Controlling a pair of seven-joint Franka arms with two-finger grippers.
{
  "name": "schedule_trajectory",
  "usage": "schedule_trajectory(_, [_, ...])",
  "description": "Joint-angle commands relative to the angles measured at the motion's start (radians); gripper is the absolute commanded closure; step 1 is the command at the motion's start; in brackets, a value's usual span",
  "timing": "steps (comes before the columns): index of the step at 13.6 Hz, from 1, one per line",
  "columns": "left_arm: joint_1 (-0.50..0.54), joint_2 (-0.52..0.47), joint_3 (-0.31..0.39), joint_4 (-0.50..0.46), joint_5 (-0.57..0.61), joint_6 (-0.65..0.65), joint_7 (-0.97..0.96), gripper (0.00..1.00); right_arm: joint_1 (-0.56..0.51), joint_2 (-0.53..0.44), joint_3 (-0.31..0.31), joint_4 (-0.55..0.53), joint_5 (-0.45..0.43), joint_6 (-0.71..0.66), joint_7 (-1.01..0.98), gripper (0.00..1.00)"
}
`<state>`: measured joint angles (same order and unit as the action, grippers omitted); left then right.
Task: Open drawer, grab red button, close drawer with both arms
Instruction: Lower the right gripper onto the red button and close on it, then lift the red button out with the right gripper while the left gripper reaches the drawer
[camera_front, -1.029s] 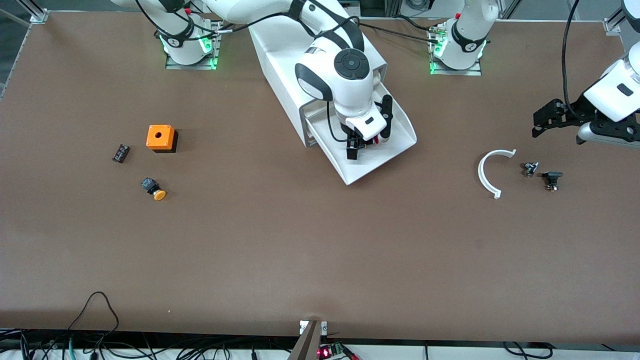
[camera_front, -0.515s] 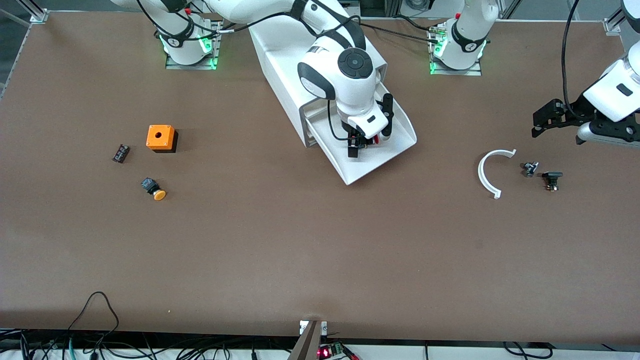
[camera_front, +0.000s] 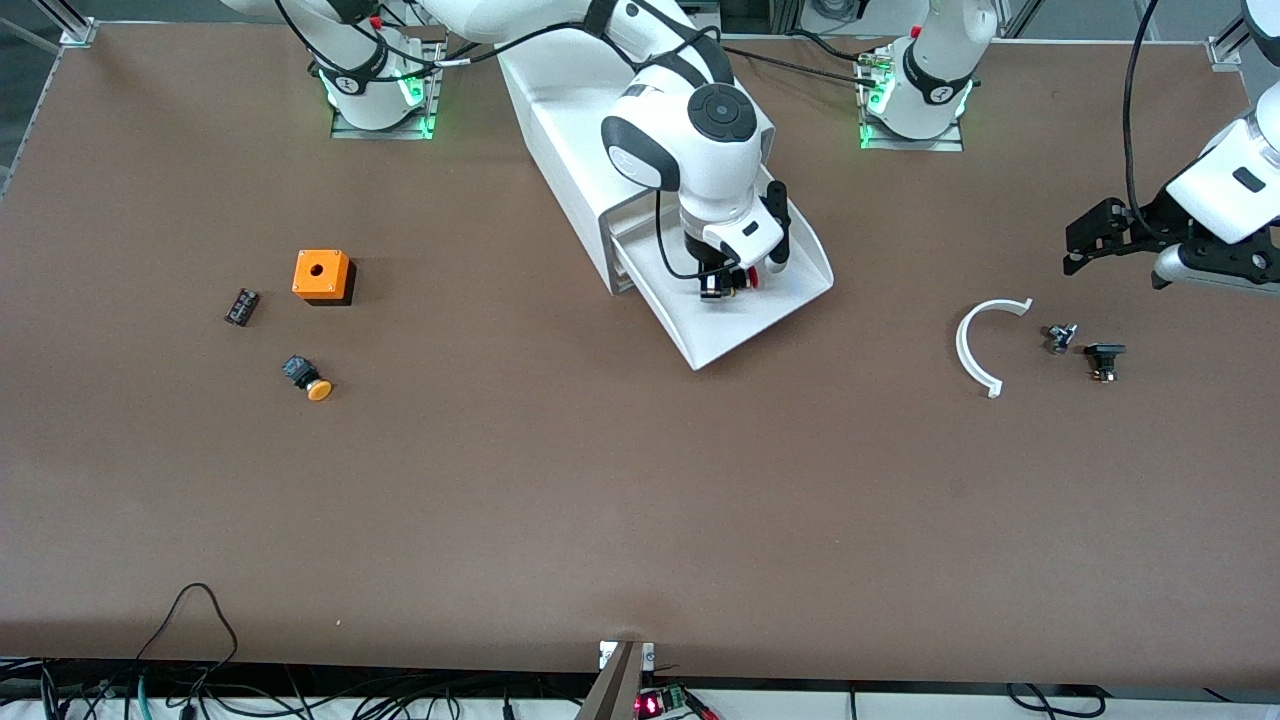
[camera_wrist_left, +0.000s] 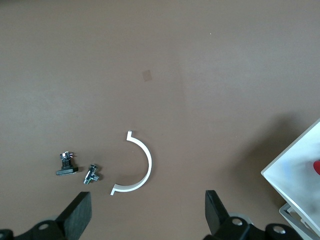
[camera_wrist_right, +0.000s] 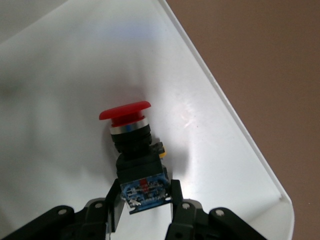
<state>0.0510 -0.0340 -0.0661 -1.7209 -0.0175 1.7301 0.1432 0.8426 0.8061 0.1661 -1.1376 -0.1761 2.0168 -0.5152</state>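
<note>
The open drawer (camera_front: 765, 318) juts from the white cabinet (camera_front: 560, 130) at mid-table, toward the front camera. The red-capped button (camera_front: 747, 279) is in the drawer. My right gripper (camera_front: 718, 290) is down in the drawer. In the right wrist view the right gripper (camera_wrist_right: 142, 200) is shut on the blue body of the button (camera_wrist_right: 131, 137), whose red cap points away from the fingers (camera_wrist_right: 114, 201). My left gripper (camera_front: 1112, 265) waits open and empty above the table at the left arm's end; the left wrist view shows it (camera_wrist_left: 147, 215) with the jaws wide apart.
A white arc (camera_front: 980, 345) and two small metal parts (camera_front: 1060, 337) (camera_front: 1104, 360) lie under the left gripper. An orange cube (camera_front: 322, 275), an orange-capped button (camera_front: 307, 379) and a small black piece (camera_front: 241, 306) lie toward the right arm's end.
My right arm's wrist has shifted toward the cabinet and the gripper now stands more upright over the button. The left arm has not moved.
</note>
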Motion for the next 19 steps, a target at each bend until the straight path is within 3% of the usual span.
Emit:
schedule_trajectory(1, [-0.014,0.005,0.009,0.017,0.027,-0.007,-0.013,0.0,0.003,0.019,0.009,0.036,-0.019,-0.009,-0.011,0.7])
schedule_trajectory(5, [-0.014,0.005,0.009,0.018,0.027,-0.007,-0.013,0.0,0.004,0.018,0.01,0.036,-0.019,0.007,-0.003,0.87])
schedule_trajectory(7, [-0.014,0.006,0.009,0.02,0.027,-0.007,-0.014,0.0,0.004,0.01,0.01,0.038,-0.019,0.002,0.004,0.9])
schedule_trajectory(11, [-0.017,0.019,0.0,0.023,0.024,-0.004,-0.023,0.0,-0.006,-0.046,0.026,0.038,-0.019,0.005,0.064,0.9])
schedule_trajectory(14, [-0.037,0.068,-0.015,-0.012,0.01,0.064,-0.155,0.0,-0.042,-0.103,0.026,0.038,-0.014,-0.001,0.086,0.9])
schedule_trajectory(19, [-0.046,0.092,-0.194,-0.207,0.011,0.303,-0.563,0.0,-0.141,-0.172,0.015,0.027,-0.011,-0.036,0.159,0.9])
